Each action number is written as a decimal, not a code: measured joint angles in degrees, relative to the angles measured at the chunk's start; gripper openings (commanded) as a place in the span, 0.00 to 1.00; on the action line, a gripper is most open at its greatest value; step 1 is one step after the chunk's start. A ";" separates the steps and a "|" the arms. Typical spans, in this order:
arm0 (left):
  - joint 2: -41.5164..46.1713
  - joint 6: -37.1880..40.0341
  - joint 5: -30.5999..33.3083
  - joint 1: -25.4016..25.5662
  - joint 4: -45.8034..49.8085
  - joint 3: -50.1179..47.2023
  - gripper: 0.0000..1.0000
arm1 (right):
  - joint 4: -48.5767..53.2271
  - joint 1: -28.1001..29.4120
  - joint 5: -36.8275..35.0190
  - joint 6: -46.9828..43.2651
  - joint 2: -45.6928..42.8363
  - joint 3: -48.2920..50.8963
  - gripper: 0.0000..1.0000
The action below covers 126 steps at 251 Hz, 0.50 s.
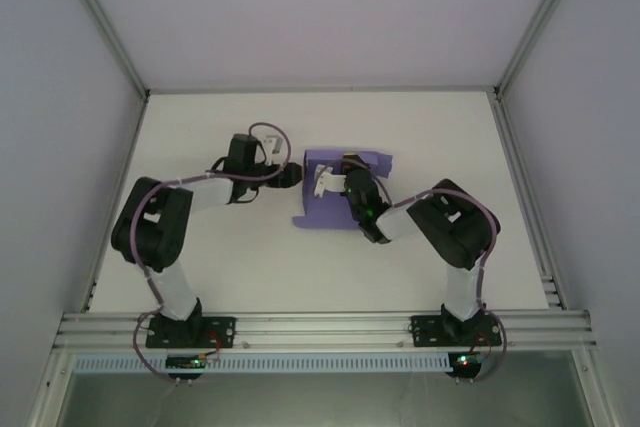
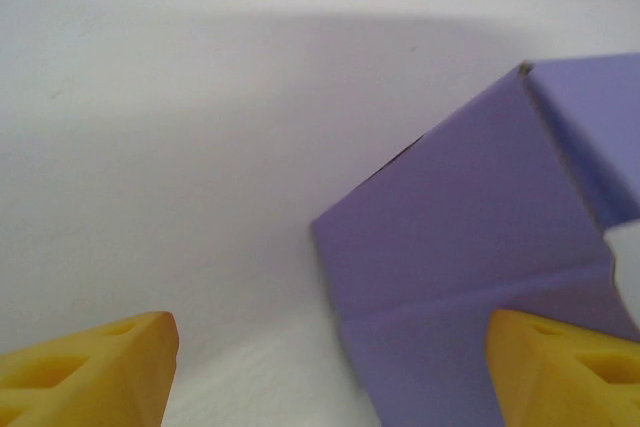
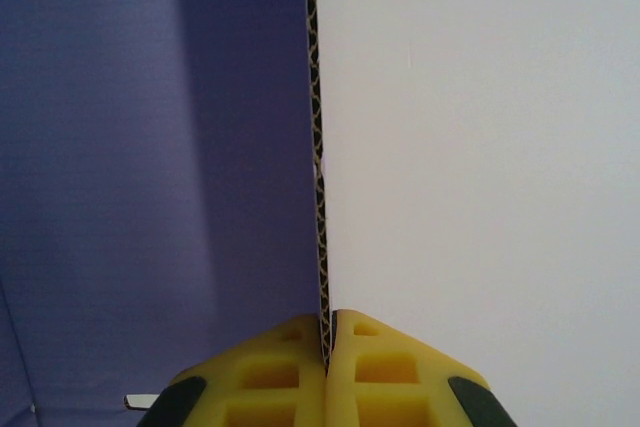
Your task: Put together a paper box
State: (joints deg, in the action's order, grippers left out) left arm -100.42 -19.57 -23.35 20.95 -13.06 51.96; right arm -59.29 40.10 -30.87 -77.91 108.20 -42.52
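The paper box (image 1: 325, 212) is a lavender-purple card lying partly folded at the middle of the white table (image 1: 220, 267). My right gripper (image 1: 340, 172) is over it, and in the right wrist view its yellow fingers (image 3: 280, 377) are shut (image 3: 327, 332) on an upright edge of the card, whose purple face (image 3: 150, 147) lies to the left. My left gripper (image 1: 293, 176) sits at the box's left side. In the left wrist view it stands wide open (image 2: 330, 337), with a folded corner of the purple card (image 2: 470, 207) reaching in by the right fingertip (image 2: 560, 367), not gripped.
An aluminium rail (image 1: 320, 327) carrying both arm bases runs along the near edge. Pale walls with metal posts (image 1: 100, 22) enclose the table on three sides. Bare white tabletop lies to the left of the box and behind it.
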 measured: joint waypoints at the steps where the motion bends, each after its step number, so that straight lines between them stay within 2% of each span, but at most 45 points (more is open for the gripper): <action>1: 0.15 -0.02 0.13 -0.02 0.07 -0.15 0.81 | 0.02 0.00 0.02 0.00 -0.02 0.00 0.00; 56: 9.55 -0.02 9.31 -2.89 5.92 -5.53 0.84 | 0.24 0.00 -0.48 0.00 -0.09 -0.02 0.00; 78: 12.79 -0.24 9.44 -3.23 7.19 -7.52 0.81 | 0.61 0.00 -1.11 0.22 -0.11 -0.22 0.00; 101: 14.40 -1.36 6.12 -3.17 7.37 -8.81 0.71 | 1.29 0.00 -1.51 0.61 -0.09 -0.63 0.00; 126: 14.56 -3.34 1.62 -2.54 6.78 -9.66 0.52 | 2.16 0.00 -1.81 0.74 -0.09 -1.07 0.00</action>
State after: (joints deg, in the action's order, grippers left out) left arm -85.86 -22.92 -21.74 18.41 -6.28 42.30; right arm -57.12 40.10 -32.69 -77.17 108.12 -43.59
